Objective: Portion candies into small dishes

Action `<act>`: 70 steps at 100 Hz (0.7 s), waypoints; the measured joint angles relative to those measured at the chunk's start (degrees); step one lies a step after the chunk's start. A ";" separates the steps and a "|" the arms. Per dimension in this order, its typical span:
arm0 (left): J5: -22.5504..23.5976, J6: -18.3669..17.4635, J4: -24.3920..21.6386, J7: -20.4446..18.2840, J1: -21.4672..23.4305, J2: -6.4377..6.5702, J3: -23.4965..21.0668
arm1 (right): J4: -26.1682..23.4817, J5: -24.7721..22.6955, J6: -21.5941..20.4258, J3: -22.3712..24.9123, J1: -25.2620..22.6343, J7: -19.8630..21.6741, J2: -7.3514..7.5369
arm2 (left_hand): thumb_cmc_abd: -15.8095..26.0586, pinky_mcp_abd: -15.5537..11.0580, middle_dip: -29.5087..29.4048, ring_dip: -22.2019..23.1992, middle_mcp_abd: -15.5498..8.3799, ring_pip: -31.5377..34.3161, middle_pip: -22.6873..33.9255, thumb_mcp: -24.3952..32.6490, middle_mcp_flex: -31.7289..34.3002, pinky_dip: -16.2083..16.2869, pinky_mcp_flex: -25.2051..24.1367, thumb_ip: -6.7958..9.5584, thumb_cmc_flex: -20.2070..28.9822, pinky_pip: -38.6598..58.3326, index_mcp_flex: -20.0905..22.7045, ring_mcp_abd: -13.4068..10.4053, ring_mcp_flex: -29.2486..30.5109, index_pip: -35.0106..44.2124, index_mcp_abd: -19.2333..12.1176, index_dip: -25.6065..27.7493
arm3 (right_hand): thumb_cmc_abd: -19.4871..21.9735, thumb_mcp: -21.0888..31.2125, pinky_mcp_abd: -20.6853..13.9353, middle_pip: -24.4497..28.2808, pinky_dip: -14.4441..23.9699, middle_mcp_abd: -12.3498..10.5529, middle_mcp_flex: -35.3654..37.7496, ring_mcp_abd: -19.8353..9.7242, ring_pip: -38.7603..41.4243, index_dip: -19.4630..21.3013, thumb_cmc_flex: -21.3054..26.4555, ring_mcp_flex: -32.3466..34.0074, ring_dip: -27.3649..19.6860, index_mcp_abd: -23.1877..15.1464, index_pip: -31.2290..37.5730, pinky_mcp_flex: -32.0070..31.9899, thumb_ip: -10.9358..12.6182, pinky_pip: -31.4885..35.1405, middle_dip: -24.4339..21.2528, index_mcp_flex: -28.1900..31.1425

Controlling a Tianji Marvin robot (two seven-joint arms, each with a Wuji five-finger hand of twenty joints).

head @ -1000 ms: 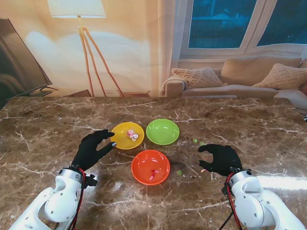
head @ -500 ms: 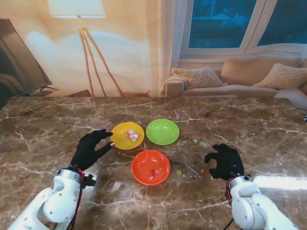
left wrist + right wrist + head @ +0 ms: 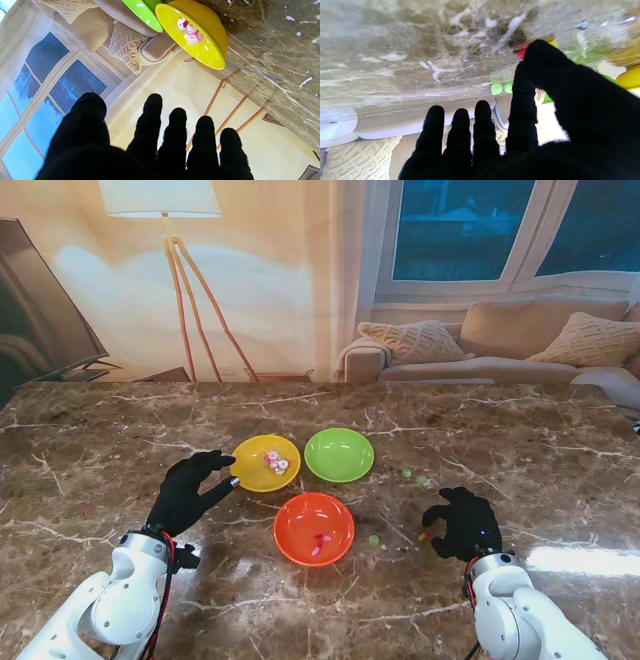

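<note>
On the marble table (image 3: pixel 90 450), the right hand (image 3: pixel 462 523) reaches for a red candy (image 3: pixel 424 534) right of the orange bowl (image 3: pixel 314 528); the left hand (image 3: pixel 190 491) hovers open near the yellow bowl (image 3: pixel 265 463).

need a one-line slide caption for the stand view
Right hand reaches for a candy on the marble table while the open left hand hovers beside the yellow dish.
</note>
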 measured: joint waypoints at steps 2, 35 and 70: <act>0.04 0.01 0.00 0.00 0.00 0.00 -0.01 | 0.17 0.00 0.00 -0.14 0.12 -0.08 0.00 | 0.00 0.00 0.00 0.00 0.00 0.00 0.00 0.00 0.00 0.00 0.00 0.00 0.00 0.00 0.00 0.00 0.00 0.00 0.00 0.03 | -0.07 0.00 0.00 0.00 0.00 0.00 0.00 0.00 0.00 0.05 0.00 0.00 -0.06 0.00 0.21 0.01 -0.01 0.00 -0.01 -0.01; 0.40 0.07 0.04 0.39 -0.01 0.00 -0.03 | 1.72 0.54 1.11 -1.90 1.73 -0.52 -0.08 | 0.00 0.00 0.01 0.00 0.01 0.00 0.00 0.00 0.00 0.49 0.00 0.00 0.00 -0.32 0.01 0.00 0.00 0.02 -0.09 0.13 | -2.66 -0.04 0.80 1.70 0.74 -0.24 3.67 0.05 0.98 -1.97 0.70 2.14 -0.53 -4.08 11.19 1.84 -7.79 2.55 -0.58 0.59; 0.48 0.19 0.07 0.35 -0.03 0.00 -0.01 | 2.39 0.92 2.74 -2.74 2.56 -0.95 -0.26 | 0.00 0.00 0.09 0.00 0.04 0.00 0.00 0.00 0.00 0.63 0.00 0.00 0.01 -0.34 0.03 0.00 0.00 0.03 -0.33 0.22 | -2.74 0.04 1.51 2.89 0.75 -1.23 9.94 0.05 1.21 -9.35 0.39 6.81 -0.53 -4.54 22.61 3.47 -10.43 5.19 -0.58 5.36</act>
